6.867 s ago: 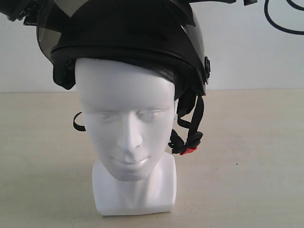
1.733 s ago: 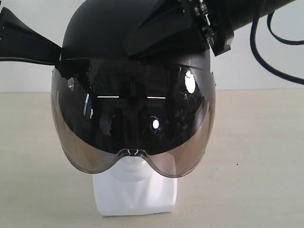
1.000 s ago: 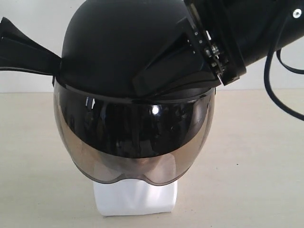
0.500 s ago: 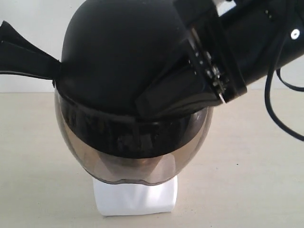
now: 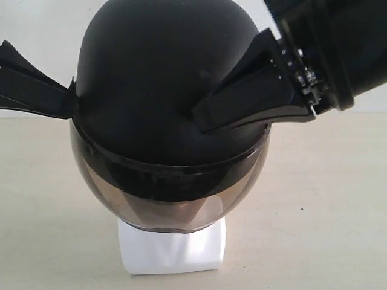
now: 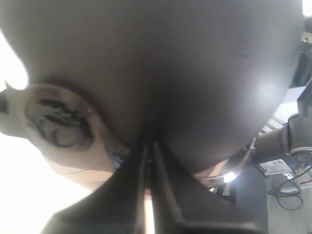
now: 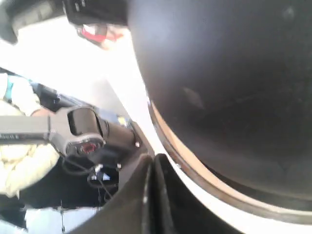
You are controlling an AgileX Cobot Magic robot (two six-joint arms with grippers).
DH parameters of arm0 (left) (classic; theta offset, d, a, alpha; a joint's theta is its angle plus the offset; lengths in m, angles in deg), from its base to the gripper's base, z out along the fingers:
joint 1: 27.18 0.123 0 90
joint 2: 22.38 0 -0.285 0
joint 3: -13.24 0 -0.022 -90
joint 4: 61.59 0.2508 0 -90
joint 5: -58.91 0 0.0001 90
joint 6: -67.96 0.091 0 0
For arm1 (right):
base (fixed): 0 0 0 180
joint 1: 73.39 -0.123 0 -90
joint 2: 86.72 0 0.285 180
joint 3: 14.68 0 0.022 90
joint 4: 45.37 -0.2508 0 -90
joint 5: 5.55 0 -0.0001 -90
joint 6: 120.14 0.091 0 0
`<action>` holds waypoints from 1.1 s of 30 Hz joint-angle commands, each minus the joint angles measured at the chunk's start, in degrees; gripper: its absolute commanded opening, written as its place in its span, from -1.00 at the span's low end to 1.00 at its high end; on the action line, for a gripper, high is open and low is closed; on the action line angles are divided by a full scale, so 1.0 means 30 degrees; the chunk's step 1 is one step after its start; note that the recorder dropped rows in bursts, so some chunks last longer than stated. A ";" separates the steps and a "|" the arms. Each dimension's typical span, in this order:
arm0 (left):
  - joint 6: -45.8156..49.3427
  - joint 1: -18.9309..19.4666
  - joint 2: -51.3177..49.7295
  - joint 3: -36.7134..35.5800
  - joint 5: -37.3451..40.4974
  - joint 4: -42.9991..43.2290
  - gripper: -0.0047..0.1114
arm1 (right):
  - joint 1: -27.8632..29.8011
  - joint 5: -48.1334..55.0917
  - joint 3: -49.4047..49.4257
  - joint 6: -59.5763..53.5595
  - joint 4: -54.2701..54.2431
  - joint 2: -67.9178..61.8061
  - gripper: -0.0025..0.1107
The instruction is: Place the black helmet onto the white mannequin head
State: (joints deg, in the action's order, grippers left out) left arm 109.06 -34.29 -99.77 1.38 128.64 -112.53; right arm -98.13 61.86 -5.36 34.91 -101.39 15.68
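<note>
Seating step: helmet (image 5: 151, 78) over head (image 5: 172, 251). Left gripper (image 5: 68, 99), right gripper (image 5: 202, 118): jaws closed, tips against it. Next I'd withdraw both gently.

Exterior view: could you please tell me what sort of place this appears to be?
Probably a robotics lab bench: a beige tabletop, a plain white wall, and a cabled robot arm beside the black helmet.

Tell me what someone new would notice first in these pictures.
The black helmet fills the middle of the exterior view, sitting over the white mannequin head so only its blocky base shows clearly beneath the tinted visor. Two shut grippers touch the shell: the left gripper at the view's left, the right gripper across the upper right.
</note>
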 commanded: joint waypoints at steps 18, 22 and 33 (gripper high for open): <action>-0.2559 -0.0256 0.4234 0.0348 0.0067 0.2676 -0.84 | 0.0059 -0.4411 0.0341 1.1360 1.2819 0.4058 -0.20; -0.4161 0.0208 0.4073 0.1236 -0.1710 0.5862 -0.84 | 0.0059 -0.5532 0.1827 1.1829 1.3183 0.3688 -0.30; -0.4440 0.1240 -0.0994 0.3725 -0.2753 0.7170 -0.84 | 0.0059 -0.9627 0.3948 1.5479 1.6491 0.1337 -0.96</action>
State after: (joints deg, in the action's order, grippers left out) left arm 95.60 -30.68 -99.70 11.36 120.88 -90.20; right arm -98.09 35.22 5.95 79.95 -52.97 21.81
